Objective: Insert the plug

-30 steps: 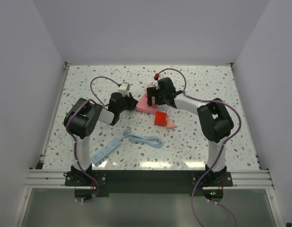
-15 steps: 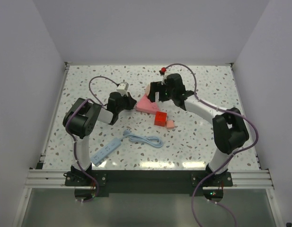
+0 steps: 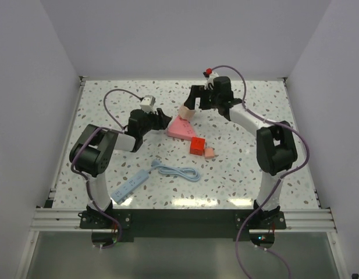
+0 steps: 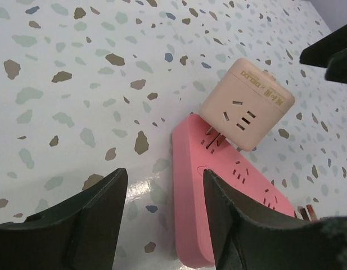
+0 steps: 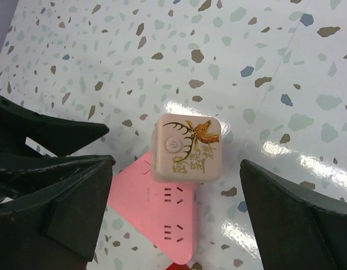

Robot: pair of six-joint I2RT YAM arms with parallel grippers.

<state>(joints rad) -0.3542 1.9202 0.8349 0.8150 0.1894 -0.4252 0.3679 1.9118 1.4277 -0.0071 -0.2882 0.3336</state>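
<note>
Plug [image 4: 246, 104], peach cube with deer print, sits tilted on far corner of pink power strip [image 4: 218, 191]. Prongs still visible, so likely only part-way in. Right gripper [image 5: 176, 174] spread wide above strip, holding nothing. Left gripper [image 4: 165, 197] wide open beside strip, empty. Remaining: press plug fully home.
</note>
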